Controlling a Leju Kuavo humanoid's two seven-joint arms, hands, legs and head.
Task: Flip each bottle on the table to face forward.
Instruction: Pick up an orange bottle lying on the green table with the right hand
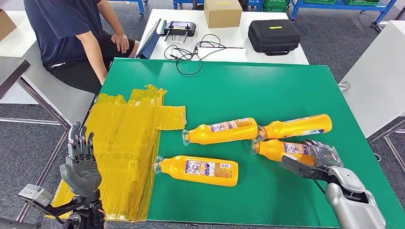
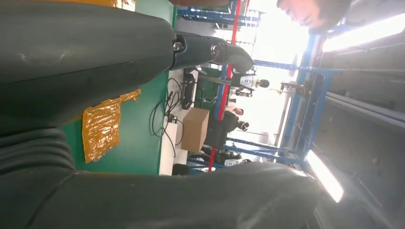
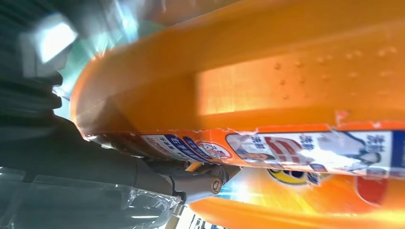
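A: On the green table (image 1: 267,90), you have four glossy orange plastic bottles lying flat, three with labels up. Your right hand (image 1: 313,157), at about 4 o'clock, grasps the near-right bottle (image 1: 282,149) at its base; the right wrist view shows dark fingers (image 3: 191,179) under its torn paper label, against smooth orange plastic.

B: And the others?

A: The far-right bottle (image 1: 298,127) lies just beyond the held one, at 3 o'clock. The centre bottle (image 1: 223,131) sits cap-left in the middle, its base close to the far-right bottle's cap. The front bottle (image 1: 199,170) lies alone at 6 o'clock.

B: Your left hand?

A: The left hand (image 1: 80,164) stands upright off the table's edge at 8 o'clock, released, fingers apart, grasping nothing, beside crinkled yellow film (image 1: 126,143). A seated person (image 1: 76,33) waits at 11 o'clock.
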